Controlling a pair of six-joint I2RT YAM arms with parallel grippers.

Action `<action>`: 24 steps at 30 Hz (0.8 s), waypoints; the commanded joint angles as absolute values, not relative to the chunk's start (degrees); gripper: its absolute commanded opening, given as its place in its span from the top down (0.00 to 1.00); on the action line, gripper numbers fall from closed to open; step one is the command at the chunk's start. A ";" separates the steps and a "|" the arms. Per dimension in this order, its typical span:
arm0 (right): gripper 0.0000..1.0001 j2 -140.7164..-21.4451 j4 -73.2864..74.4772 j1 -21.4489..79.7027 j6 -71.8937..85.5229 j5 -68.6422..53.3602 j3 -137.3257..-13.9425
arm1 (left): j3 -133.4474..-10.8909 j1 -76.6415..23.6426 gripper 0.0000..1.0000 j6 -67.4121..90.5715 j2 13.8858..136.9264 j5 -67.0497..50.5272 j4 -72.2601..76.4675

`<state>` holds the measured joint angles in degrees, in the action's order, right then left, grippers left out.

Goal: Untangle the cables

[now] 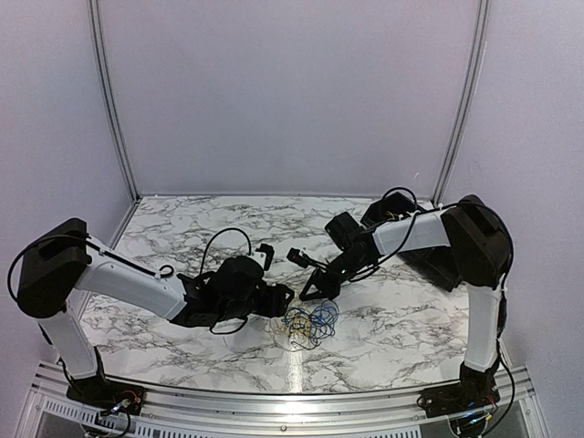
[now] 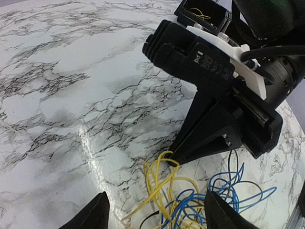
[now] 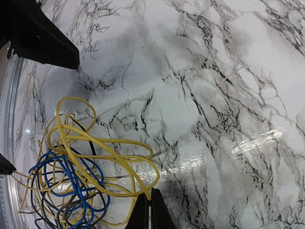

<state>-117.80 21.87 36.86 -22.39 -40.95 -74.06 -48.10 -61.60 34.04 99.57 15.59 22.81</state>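
Here's the knot: the cables [image 1: 308, 324] sit in one small heap on the marble table [image 1: 411, 319], near its front edge, right between the two arms. Yellow, blue and black loops all run through each other, so I'd say nothing is separated yet and no wire lies on its own. The right gripper [image 3: 148, 210] is down at the far edge of the heap with its jaws pressed together, and a yellow strand [image 3: 102, 148] runs right into the fingertips, so it appears pinched there. That looks like the first grab of a pull. The left gripper [image 2: 155, 214] hovers low on the far side, to the left, jaws spread wide, blue and yellow loops lying between the fingers, holding nothing. By my read this is early going: one strand gripped, the whole tangle left to draw apart, colour by colour
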 commanded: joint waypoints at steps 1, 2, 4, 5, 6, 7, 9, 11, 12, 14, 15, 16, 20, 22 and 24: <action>1.00 -113.19 22.80 37.35 -22.58 -42.35 -74.94 | -53.16 -61.96 0.29 33.09 104.03 17.12 23.82; 1.00 -112.48 22.84 37.35 -22.44 -42.50 -74.82 | -53.98 -61.96 0.29 33.13 105.00 17.51 23.82; 1.00 -111.15 22.81 37.32 -22.39 -42.98 -74.59 | -55.26 -61.96 0.29 33.43 106.69 18.96 23.81; 1.00 -110.57 22.84 37.35 -22.45 -43.24 -74.35 | -55.85 -61.96 0.29 33.43 107.50 19.66 23.88; 1.00 -110.03 22.78 37.31 -22.49 -43.57 -74.07 | -56.40 -61.89 0.29 33.42 108.24 20.28 23.90; 1.00 -109.77 22.77 37.35 -22.57 -43.84 -73.83 | -56.94 -61.88 0.29 33.40 109.10 21.05 23.91; 1.00 -109.42 23.03 37.31 -22.71 -44.58 -73.69 | -57.73 -61.72 0.30 33.75 110.69 22.36 23.98; 1.00 -109.13 23.61 37.29 -22.97 -44.97 -73.77 | -58.13 -61.38 0.33 35.03 112.09 23.52 24.18; 1.00 -108.72 23.71 37.30 -23.02 -45.15 -73.70 | -58.13 -61.21 0.34 35.93 112.75 24.41 24.36; 1.00 -107.76 23.68 37.35 -22.98 -45.76 -73.27 | -57.94 -60.88 0.38 37.43 114.03 25.83 25.41; 1.00 -107.18 23.99 37.29 -23.16 -45.94 -73.22 | -57.85 -60.72 0.39 37.79 114.78 26.37 26.16; 1.00 -106.35 24.24 37.30 -23.12 -46.08 -73.10 | -57.91 -60.65 0.40 38.36 115.80 26.85 26.70; 1.00 -101.18 26.50 36.88 -23.72 -47.34 -74.03 | -58.14 -60.49 0.43 39.43 118.09 26.96 28.07; 1.00 -98.24 28.19 36.73 -24.66 -47.89 -75.49 | -57.79 -60.48 0.44 39.84 118.62 26.94 28.56; 1.00 -95.43 30.25 36.57 -25.43 -48.38 -77.57 | -57.30 -60.47 0.44 39.99 118.99 26.98 29.03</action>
<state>-101.95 26.79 36.80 -23.20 -45.28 -73.23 -57.41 -60.69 38.59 117.03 25.93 27.42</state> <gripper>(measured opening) 0.018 0.563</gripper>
